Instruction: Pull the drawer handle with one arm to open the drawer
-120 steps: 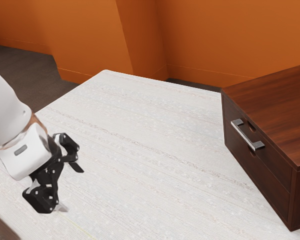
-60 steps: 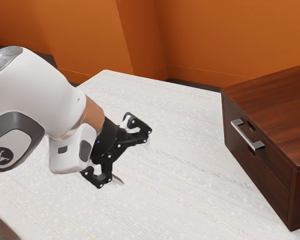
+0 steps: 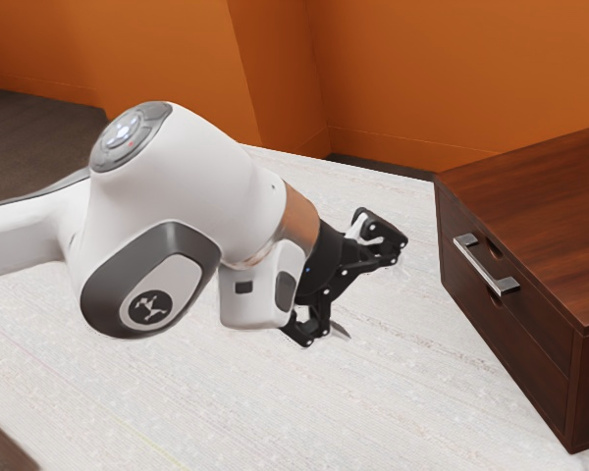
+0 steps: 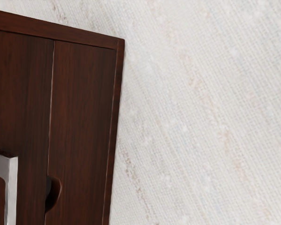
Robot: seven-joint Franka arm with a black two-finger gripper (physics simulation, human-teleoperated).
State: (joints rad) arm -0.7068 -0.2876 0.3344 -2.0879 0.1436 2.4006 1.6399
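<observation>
A dark wooden cabinet [image 3: 540,206] stands on the white table at the exterior view's right. Its upper drawer front [image 3: 471,280] lies flush with the one below and carries a silver bar handle [image 3: 486,265]. My black gripper [image 3: 358,285] hovers over the table to the left of the cabinet, a good gap short of the handle. Its fingers are spread wide and open, with nothing between them. In the wrist view the cabinet front [image 4: 79,117] lies ahead of my hand, with one end of the handle [image 4: 4,183] at the edge.
The white textured table [image 3: 402,392] stretches between my gripper and the cabinet. Orange walls [image 3: 422,69] rise behind the table. My bulky white arm [image 3: 177,245] covers the left part of the table.
My arm has swept across the table toward the exterior view's right, bringing the open gripper from the near left corner to a spot close to the cabinet. The drawer has not moved.
</observation>
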